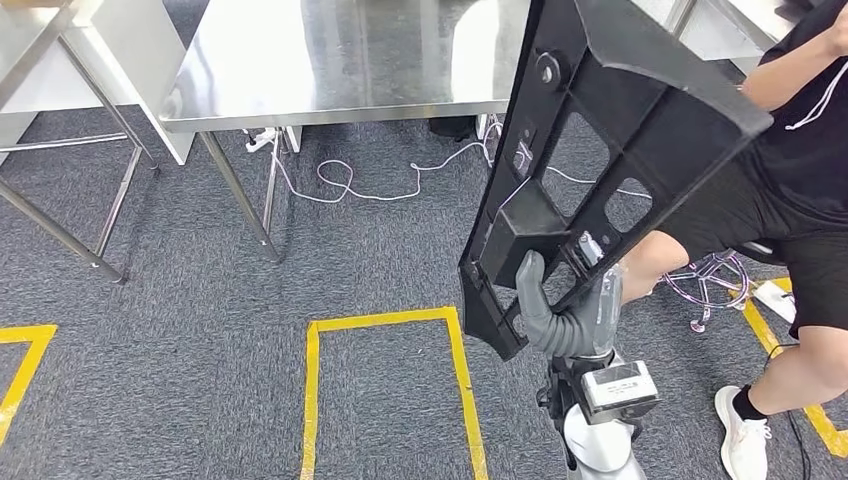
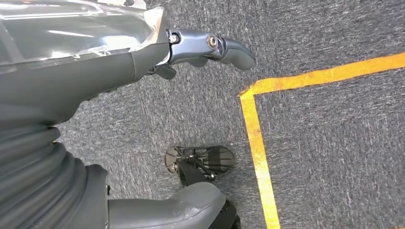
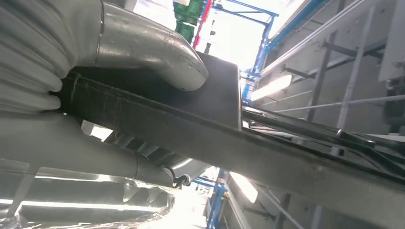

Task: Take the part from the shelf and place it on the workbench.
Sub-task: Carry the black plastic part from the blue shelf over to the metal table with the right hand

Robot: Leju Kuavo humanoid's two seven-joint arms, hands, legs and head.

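Because the large black moulded plastic part [image 1: 600, 140], a long ribbed panel with cut-out openings, is too big to cradle, I carry it by its lower end with my right hand [image 1: 570, 310], thumb pressed on one face and fingers wrapped behind a rib. My right wrist view shows the same grasp from close by: the thick grey thumb [image 3: 157, 52] lies over the dark edge of the part [image 3: 219, 129], with the fingers underneath, so the piece is clamped from both sides. I hold it raised and tilted, its upper end leaning away over the front edge of the stainless steel workbench [image 1: 330, 70], while its lower end hangs above the grey carpet [image 1: 200, 330]. It is in the air, not yet resting on the bench top.

My left hand [image 2: 205, 47] hangs down towards the carpet beside a strip of yellow floor tape [image 2: 258, 143]; it holds nothing, its fingers loosely curled with space between them.

A person in black shorts and white shoes [image 1: 790, 250] sits close at my right, nearly against the part's far edge, so I judge that any swing must go away from them. White cables [image 1: 380, 185] trail on the floor under the bench.

Fetching looks done; what I judge remains is bringing the part over the bench and lowering it flat.
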